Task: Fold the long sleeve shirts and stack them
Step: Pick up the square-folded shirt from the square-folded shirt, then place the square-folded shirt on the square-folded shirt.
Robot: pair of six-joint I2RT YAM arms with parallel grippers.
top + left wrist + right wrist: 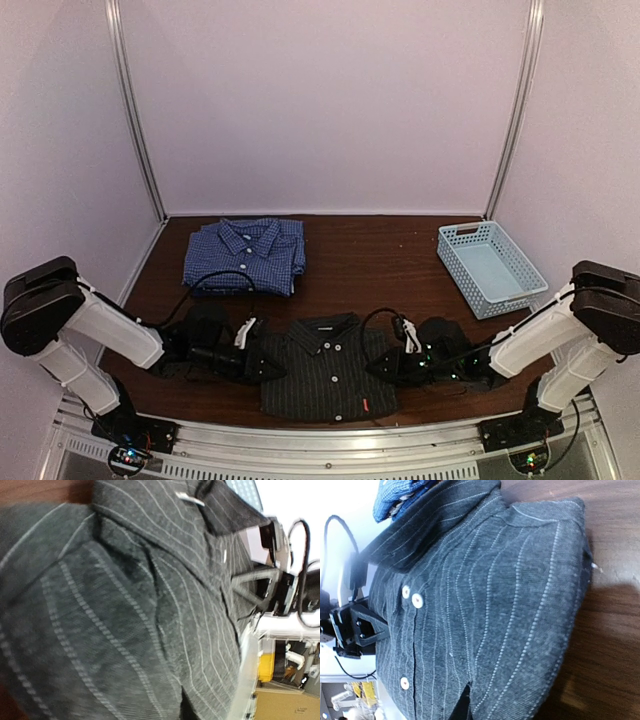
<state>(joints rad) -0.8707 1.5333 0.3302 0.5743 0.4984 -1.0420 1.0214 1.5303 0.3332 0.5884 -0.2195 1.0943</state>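
The black pinstriped shirt (325, 372) lies folded at the table's front centre, collar away from me, its small red tag (366, 405) at the near right. My left gripper (268, 362) is at its left edge and my right gripper (382, 365) at its right edge, each looking shut on the cloth. The shirt fills most of the left wrist view (125, 605) and the right wrist view (495, 605); a dark finger sliver and the other gripper show in each. The blue checked shirt (245, 255) lies folded at the back left and also shows in the right wrist view (395, 495).
A light blue plastic basket (466, 230) stands at the back right. Dark wood table (380, 260) shows between the shirts and the basket. Pale walls close in the back and both sides.
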